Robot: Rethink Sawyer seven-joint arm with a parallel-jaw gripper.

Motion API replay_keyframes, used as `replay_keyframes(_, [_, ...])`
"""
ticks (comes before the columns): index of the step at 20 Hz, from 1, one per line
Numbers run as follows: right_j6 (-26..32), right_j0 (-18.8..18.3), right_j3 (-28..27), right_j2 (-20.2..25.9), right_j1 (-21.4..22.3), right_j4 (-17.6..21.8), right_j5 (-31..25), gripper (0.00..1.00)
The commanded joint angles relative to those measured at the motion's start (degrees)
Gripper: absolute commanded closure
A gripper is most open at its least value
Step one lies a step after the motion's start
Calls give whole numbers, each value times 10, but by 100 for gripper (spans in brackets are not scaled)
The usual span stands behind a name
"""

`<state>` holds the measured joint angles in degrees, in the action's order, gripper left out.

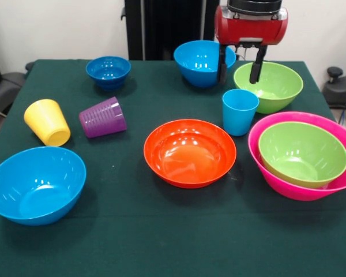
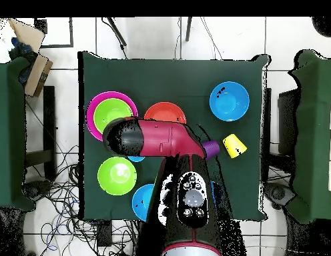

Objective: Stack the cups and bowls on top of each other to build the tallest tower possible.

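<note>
My gripper (image 1: 238,79) hangs open and empty at the back right, just above the upright light blue cup (image 1: 240,111). It sits between a light blue bowl (image 1: 203,62) and a lime green bowl (image 1: 268,86). The yellow cup (image 1: 47,122) and the purple cup (image 1: 102,117) lie on their sides at the left. An orange bowl (image 1: 190,153) sits mid-table. A second lime green bowl (image 1: 303,153) is nested in the pink bowl (image 1: 288,190). A small dark blue bowl (image 1: 108,71) stands at the back left and another light blue bowl (image 1: 36,184) at the front left.
All of it rests on a dark green tablecloth (image 1: 161,231). In the overhead view the arm (image 2: 161,139) covers the gripper and most of the light blue cup. Cables and furniture surround the table on the floor.
</note>
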<state>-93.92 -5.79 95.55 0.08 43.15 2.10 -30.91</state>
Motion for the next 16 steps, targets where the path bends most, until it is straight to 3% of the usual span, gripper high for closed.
replay_keyframes(1, [-78,12,16,11,-46,20,22,0])
replay_keyframes(12, [-73,10,20,14,-43,18,20,0])
replay_keyframes(16, [-51,15,0,11,-50,33,-13,0])
